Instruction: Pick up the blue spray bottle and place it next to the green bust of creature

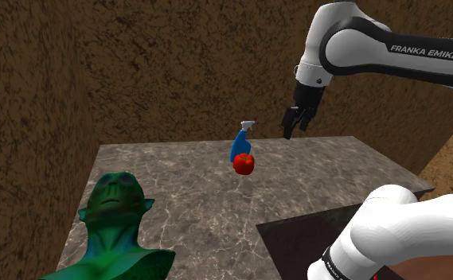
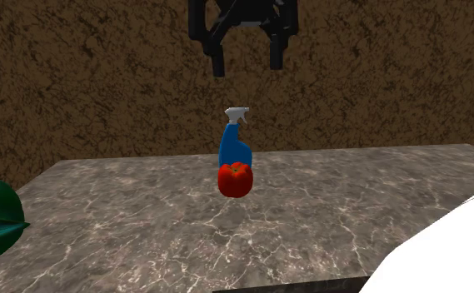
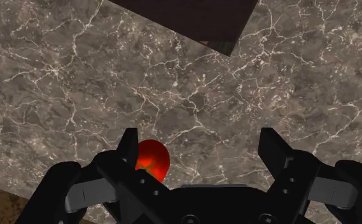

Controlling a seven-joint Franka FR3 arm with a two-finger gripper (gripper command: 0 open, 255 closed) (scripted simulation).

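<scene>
- Rough brown walls (image 1: 177, 64) back a table (image 1: 328, 171) topped in grey-brown stone with pale veins.
- The blue spray bottle (image 1: 240, 145) stands upright on the table near its far edge, its white trigger head on top.
- 1 round red fruit (image 2: 235, 179) sits just in front of the bottle, touching it or nearly so.
- The green bust (image 1: 115, 223) of a pointed-eared creature stands well apart from the bottle, at the table's near corner, toward the shoulder view's lower left.
- The gripper (image 2: 247, 65) hangs in the air to the right of the bottle in the shoulder view, clear of it, its 2 black fingers spread apart and clasping nothing.
- From the wrist view, the red fruit lies on the table by 1 finger, untouched.
- The white arm (image 1: 360, 40) at the shoulder view's upper right reads "FRANKA EMIKA" in white letters on a dark band.
</scene>
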